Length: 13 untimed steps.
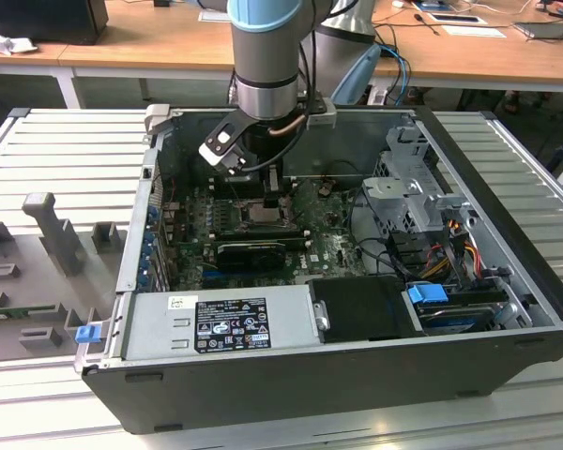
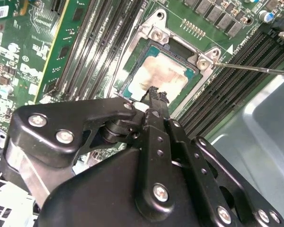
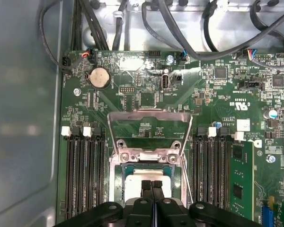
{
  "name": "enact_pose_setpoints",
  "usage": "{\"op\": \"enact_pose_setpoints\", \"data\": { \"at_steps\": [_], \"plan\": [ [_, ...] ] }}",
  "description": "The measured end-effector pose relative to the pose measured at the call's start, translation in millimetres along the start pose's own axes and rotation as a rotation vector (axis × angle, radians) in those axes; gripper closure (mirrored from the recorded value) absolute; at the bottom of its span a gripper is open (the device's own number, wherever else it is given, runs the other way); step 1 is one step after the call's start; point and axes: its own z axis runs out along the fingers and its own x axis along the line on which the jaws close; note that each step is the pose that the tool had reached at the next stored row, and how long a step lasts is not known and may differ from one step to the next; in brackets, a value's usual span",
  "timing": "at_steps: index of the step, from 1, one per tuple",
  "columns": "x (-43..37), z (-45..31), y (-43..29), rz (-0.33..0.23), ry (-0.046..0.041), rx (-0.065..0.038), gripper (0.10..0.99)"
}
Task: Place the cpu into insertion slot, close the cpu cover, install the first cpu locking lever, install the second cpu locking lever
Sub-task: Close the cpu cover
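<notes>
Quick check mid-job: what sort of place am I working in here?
Probably a robotics lab or test workshop: an open black desktop computer case lies on a ribbed grey aluminium table, and long wooden desks strewn with cables and papers stand behind it.

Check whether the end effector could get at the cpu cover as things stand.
Probably yes: the cpu cover is swung open with nothing over it, and the shut end effector sits above the cpu right beside it.

The arm (image 1: 267, 56) hangs near vertical, wrist directed downward. The gripper (image 3: 152, 184) has both fingers pressed together, tips in contact.
</notes>
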Motion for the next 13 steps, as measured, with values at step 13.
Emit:
{"op": "enact_pose_setpoints", "data": {
  "at_steps": [13],
  "plan": [
    [0.9,-27.4,6.3,0.0,-0.0011,0.0,0.98]
  ]
}}
